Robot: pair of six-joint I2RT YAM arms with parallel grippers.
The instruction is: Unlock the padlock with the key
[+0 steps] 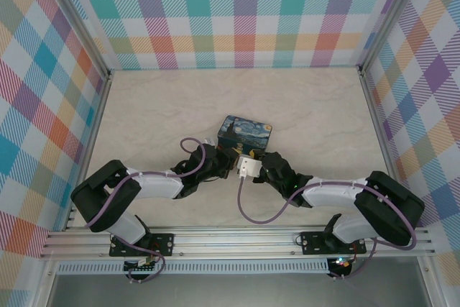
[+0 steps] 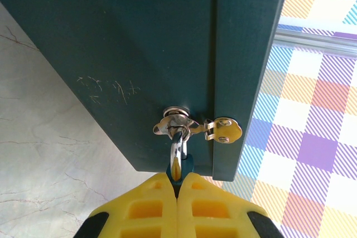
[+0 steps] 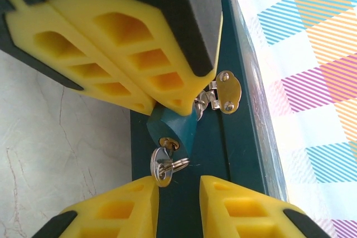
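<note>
Got the left gripper [image 2: 177, 179] squeezed fully together on the padlock [image 3: 174, 129], pinching its blue body just below the hasp [image 2: 196, 127] on the dark side of the painted box [image 1: 244, 133]. Can see the silvery shackle [image 2: 175, 147] threaded through that hasp, at 12 o'clock from the yellow fingertips [image 2: 150, 207]. Over in the right wrist view, spotting the key [image 3: 161, 165] poking out of the padlock's underside toward 7 o'clock, with a ring on it. Got the right gripper [image 3: 178, 199] partly spread, holding nothing, with the key right by one pad [image 3: 120, 213] down at 6 o'clock. Can't tell about actual contact there. From above, seeing both arms meeting at the box's near side, box at 12 o'clock.
</note>
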